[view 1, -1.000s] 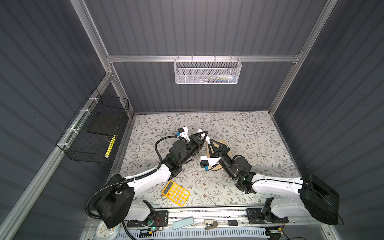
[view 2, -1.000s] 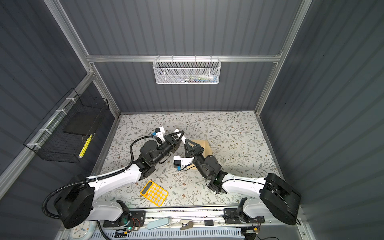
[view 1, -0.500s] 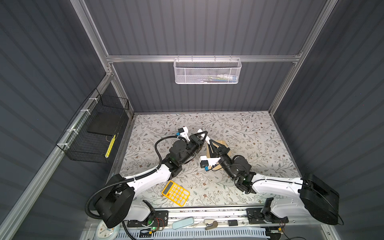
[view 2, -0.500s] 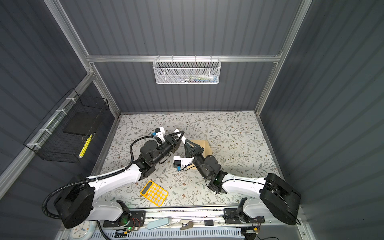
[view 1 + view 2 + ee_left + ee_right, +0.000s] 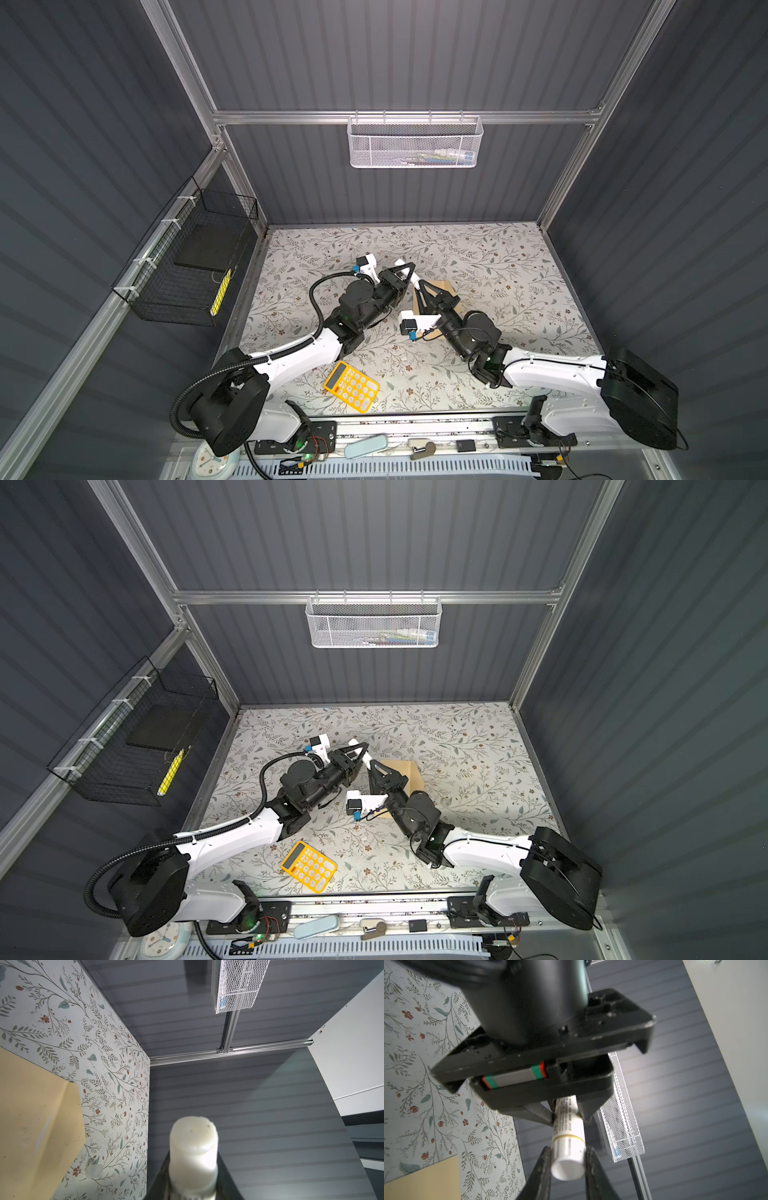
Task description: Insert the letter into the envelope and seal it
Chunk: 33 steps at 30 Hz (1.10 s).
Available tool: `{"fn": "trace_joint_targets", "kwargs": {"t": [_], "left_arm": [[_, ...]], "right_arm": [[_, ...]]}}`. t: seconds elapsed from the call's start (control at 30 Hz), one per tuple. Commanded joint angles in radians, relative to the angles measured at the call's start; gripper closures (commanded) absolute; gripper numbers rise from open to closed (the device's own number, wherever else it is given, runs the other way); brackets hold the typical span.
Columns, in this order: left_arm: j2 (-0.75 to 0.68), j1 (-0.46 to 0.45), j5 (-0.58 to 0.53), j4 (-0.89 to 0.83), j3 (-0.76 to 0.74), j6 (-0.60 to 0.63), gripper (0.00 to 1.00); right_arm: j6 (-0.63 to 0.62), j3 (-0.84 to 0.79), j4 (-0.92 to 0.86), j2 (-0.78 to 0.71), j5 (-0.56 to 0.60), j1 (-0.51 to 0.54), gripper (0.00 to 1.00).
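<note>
Tan kraft-paper envelope [image 5: 409, 773] lies flat, letter unseen, probably inside; left jaws clamp a white glue-stick tube [image 5: 568, 1147], right jaws pinch its end; sealing remains.

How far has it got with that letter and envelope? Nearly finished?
Looks done: no loose sheet shows, so the letter is probably inside the envelope, which lies on the table. In hand: the left pincer holds a glue stick, and the right pincer pinches its free end, perhaps to uncap it. Still to do: gluing and sealing the envelope.
</note>
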Motion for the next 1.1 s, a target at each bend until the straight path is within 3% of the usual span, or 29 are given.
{"fn": "trace_joint_targets", "kwargs": {"t": [0.0, 0.33, 0.73, 1.07], "left_arm": [[0.000, 0.001, 0.006, 0.039, 0.021, 0.001, 1.00], [0.004, 0.002, 0.001, 0.049, 0.020, 0.004, 1.00], [-0.005, 0.000, -0.013, 0.059, 0.014, 0.017, 1.00], [-0.012, 0.000, -0.026, 0.074, 0.002, 0.018, 1.00]], "right_arm": [[0.150, 0.041, -0.141, -0.043, -0.006, 0.012, 0.83], [0.450, 0.112, -0.444, -0.135, -0.057, 0.010, 0.86], [0.806, 0.166, -0.550, -0.162, -0.108, 0.009, 0.85], [1.010, 0.205, -0.592, -0.166, -0.170, 0.006, 0.85]]}}
